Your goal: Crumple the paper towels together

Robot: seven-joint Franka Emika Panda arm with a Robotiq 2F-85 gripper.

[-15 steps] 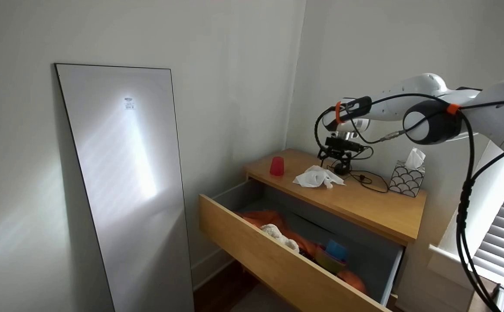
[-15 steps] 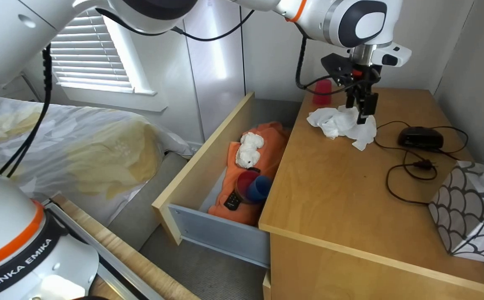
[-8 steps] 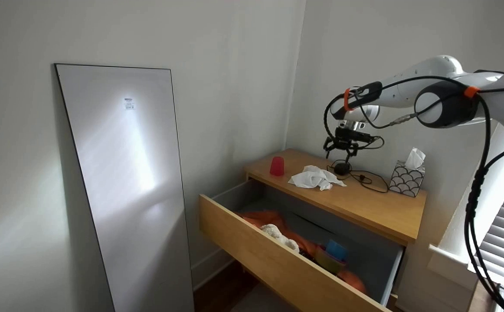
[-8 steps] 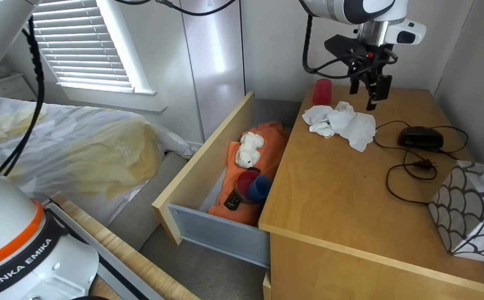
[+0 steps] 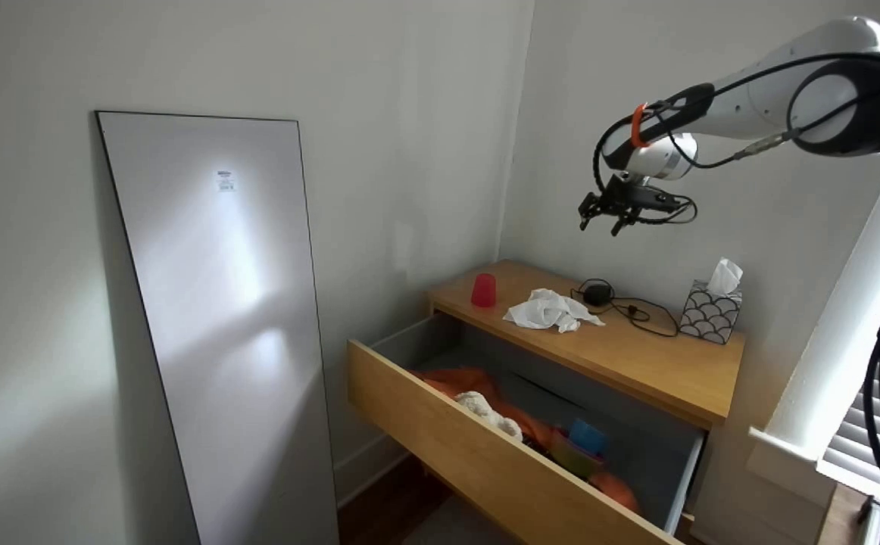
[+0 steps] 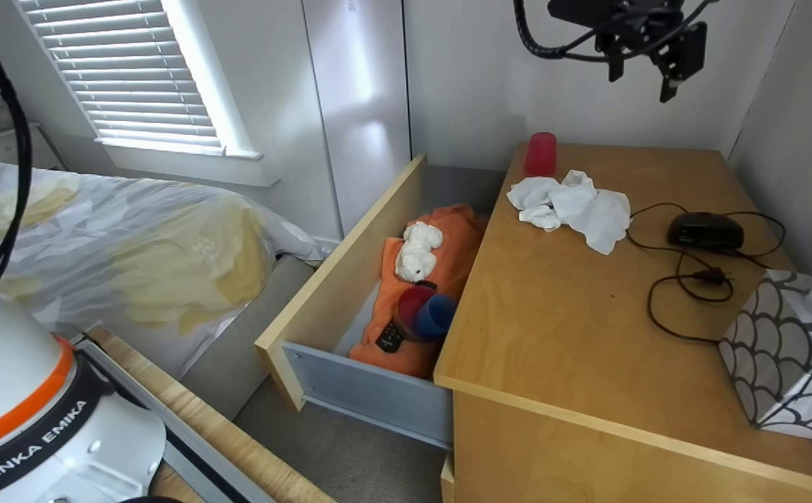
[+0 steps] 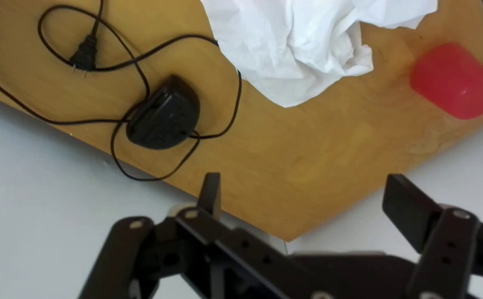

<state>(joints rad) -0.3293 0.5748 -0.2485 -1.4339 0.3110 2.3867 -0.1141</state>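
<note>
Two fingers [image 7: 410, 209] have risen (parted wide) well clear of one paper-towel heap [image 6: 577, 204] near one red cup [image 6: 541, 155].

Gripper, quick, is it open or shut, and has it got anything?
Gripper: open, holding nothing; the paper towels lie on the dresser, apart from it.

Free air between pincer [image 5: 599, 228] and paper towels [image 6: 581, 204], red cup [image 7: 455, 81] nearby, black cord [image 7: 135, 61] at their edge

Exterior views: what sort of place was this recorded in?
Most likely a bedroom: there is what looks like a bed, a dresser with a drawer pulled open, and window blinds.
</note>
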